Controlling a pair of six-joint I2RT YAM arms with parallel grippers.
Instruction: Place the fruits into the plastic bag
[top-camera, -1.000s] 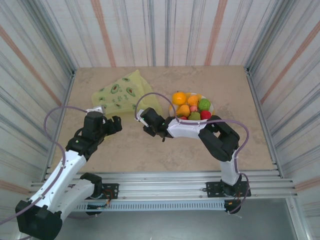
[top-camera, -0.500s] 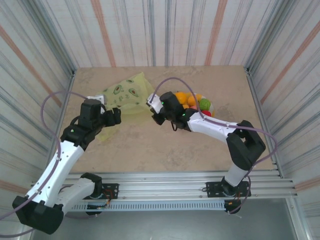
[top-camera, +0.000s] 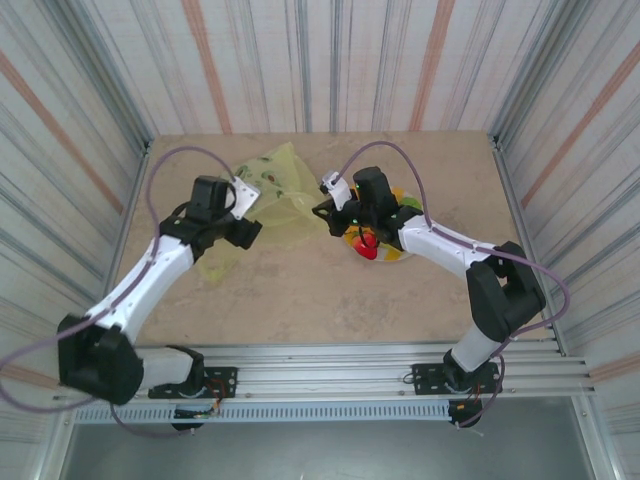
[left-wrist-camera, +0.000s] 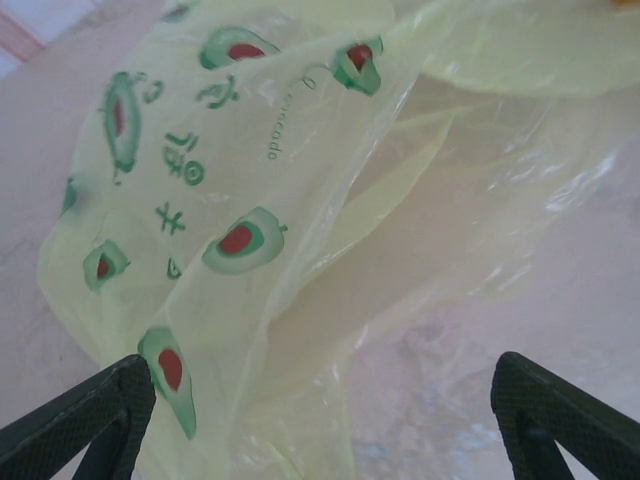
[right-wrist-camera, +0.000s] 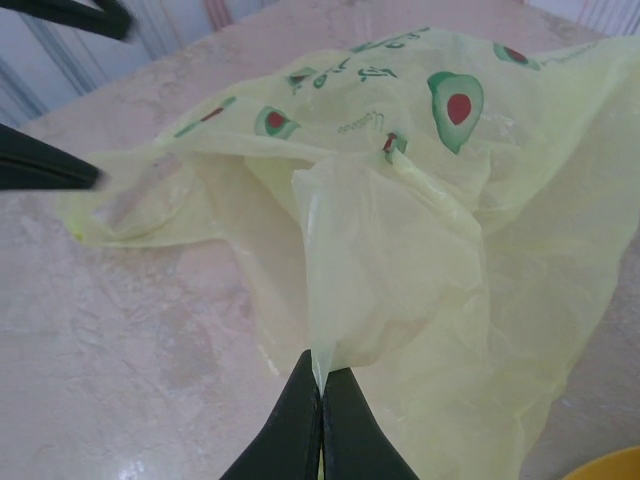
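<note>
Plastic bag (top-camera: 262, 205): translucent yellow-green, printed with green avocados, red at centres, plus green lettering. Fruits (top-camera: 368, 246): red nearest, green and orange behind, on yellowish plate (top-camera: 398, 258). Table (top-camera: 300, 290): beige, mottled like marble. Walls (top-camera: 300, 60): white with grey stripes, a few orange-red ones. Left tool (left-wrist-camera: 320, 385): dark green-black fingers (left-wrist-camera: 555, 420), fine cross-hatch. Right tool (right-wrist-camera: 319, 365): plain black. Arms (top-camera: 150, 285) white with black joints; cables (top-camera: 170, 158) purple.

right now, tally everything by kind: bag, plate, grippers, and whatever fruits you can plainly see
plastic bag: 1
plate: 1
fruits plainly showing: 1, a red fruit; the rest mostly hidden under the right arm
grippers: 2, left gripper and right gripper
total: 5
</note>
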